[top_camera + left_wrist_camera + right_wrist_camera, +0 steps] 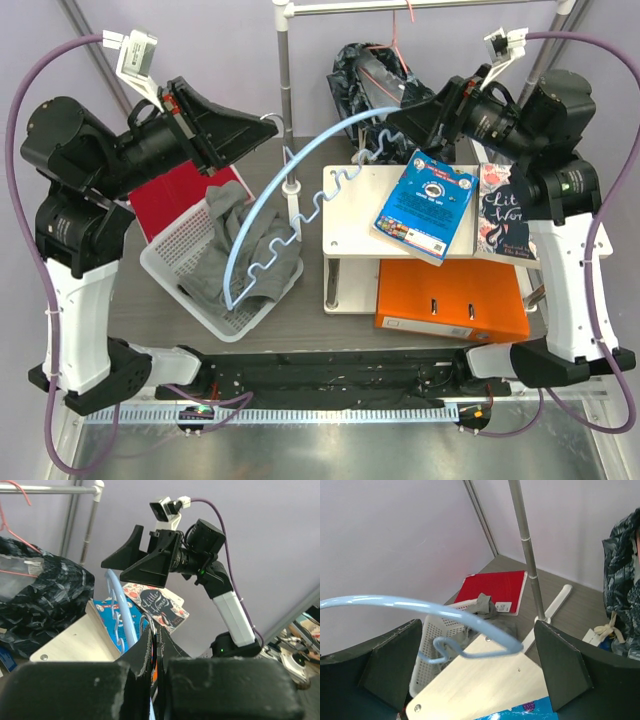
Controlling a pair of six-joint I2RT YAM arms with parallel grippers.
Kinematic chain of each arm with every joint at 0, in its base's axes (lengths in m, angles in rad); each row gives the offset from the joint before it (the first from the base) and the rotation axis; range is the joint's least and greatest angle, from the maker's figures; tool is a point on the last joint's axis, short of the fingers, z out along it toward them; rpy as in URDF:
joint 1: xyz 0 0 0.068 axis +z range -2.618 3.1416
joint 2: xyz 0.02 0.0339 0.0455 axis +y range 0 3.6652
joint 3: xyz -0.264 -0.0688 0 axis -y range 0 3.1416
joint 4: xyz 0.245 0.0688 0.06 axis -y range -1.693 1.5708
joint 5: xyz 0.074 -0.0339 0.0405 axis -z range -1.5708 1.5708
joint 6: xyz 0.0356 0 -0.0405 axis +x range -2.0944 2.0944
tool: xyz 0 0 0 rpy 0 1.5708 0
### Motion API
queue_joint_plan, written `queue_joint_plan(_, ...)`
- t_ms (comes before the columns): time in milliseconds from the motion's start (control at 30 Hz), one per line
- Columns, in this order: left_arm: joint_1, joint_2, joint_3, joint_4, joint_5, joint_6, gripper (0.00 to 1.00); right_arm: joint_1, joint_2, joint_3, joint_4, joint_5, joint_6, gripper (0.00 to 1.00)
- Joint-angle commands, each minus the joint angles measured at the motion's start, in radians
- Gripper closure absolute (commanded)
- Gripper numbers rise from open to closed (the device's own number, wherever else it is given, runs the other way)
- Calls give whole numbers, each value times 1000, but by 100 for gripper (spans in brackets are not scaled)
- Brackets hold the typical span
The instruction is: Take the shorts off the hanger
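The shorts, black with a grey-white marbled print, hang on the thin pink hanger from the rail at the back. They also show in the left wrist view and at the right edge of the right wrist view, where a cream cord hangs down. My left gripper is shut on the metal hook of a light-blue notched hanger, left of the shorts. My right gripper is open, and the light-blue hanger's far corner lies between its fingers.
A white basket holds a long grey garment. A red folder lies behind it. A white shelf carries a blue book and a second book, over an orange binder. The rack's post stands mid-table.
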Motion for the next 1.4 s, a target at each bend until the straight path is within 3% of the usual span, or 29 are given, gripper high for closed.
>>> queue_joint_plan(0, 20, -16, -9, 112, 150, -40, 100, 0, -53, 25, 44, -40, -129, 1)
queue_joint_plan(233, 20, -20, -58, 212, 264, -111, 100, -2, -73, -80, 275, -361, -39, 6)
queue_joint_plan(433, 20, -14, -61, 224, 285, -120, 100, 17, -85, -221, 648, -520, 292, 8)
queue_joint_plan(900, 30, 32, -84, 350, 344, -256, 100, 57, -159, -391, 670, -638, 268, 23)
queue_joint_plan(1067, 30, 36, -95, 354, 344, -266, 100, 58, -178, -400, 587, -610, 144, 49)
queue_joint_plan(1167, 31, 41, -89, 359, 345, -276, 100, 58, -202, -417, 571, -621, 40, 80)
queue_joint_plan(1200, 33, 41, -89, 357, 339, -276, 100, 58, -208, -417, 567, -632, 24, 99)
queue_joint_plan(1300, 42, 38, -93, 353, 327, -278, 99, 58, -219, -420, 559, -653, -7, 99)
queue_joint_plan(1367, 59, 36, -92, 336, 295, -276, 85, 58, -224, -422, 559, -649, -16, 99)
